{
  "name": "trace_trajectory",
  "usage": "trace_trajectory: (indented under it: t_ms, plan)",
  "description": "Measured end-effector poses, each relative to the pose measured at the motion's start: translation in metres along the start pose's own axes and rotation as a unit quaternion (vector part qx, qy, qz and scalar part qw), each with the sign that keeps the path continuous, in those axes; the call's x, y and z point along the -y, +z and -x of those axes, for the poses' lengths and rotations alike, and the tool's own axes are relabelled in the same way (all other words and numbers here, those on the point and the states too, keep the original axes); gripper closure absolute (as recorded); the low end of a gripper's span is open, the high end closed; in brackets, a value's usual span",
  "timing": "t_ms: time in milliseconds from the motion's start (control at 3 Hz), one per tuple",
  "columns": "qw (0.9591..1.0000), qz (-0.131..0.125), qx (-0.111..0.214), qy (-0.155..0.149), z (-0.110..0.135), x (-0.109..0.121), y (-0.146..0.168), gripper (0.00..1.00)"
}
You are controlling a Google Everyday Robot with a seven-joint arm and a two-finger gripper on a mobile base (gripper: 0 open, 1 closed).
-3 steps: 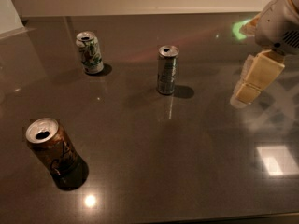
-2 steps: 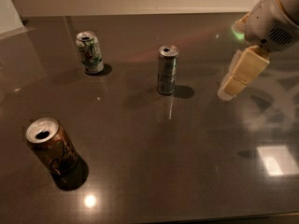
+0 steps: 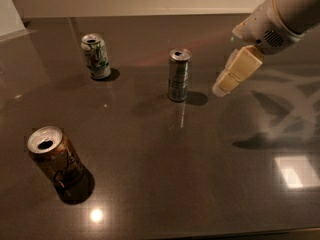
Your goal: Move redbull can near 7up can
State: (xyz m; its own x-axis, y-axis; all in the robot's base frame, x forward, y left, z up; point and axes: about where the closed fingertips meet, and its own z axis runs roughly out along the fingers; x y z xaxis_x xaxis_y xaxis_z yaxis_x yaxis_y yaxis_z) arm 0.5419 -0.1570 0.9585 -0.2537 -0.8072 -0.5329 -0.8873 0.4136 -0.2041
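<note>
The redbull can (image 3: 179, 75) stands upright near the middle of the dark table, slim and silver-grey with dark bands. The 7up can (image 3: 96, 56) stands upright at the back left, white with green markings. My gripper (image 3: 222, 88) hangs above the table just right of the redbull can, about one can's width away and not touching it. Its cream-coloured fingers (image 3: 239, 69) point down and to the left, toward the redbull can.
A wider brown can (image 3: 54, 160) with dark script stands at the front left. The table's front edge (image 3: 210, 234) runs along the bottom. A pale wall borders the table at the back. My arm's shadow falls at the right.
My gripper has moved left and a little down, closing in on the redbull can. The three cans have not moved.
</note>
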Motion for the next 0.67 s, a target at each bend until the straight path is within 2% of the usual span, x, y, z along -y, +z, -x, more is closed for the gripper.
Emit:
trace_trajectory:
  t_ms: [667]
  plan:
    - [0.9986, 0.021, 0.044, 0.018, 0.020, 0.013, 0.041, 0.00]
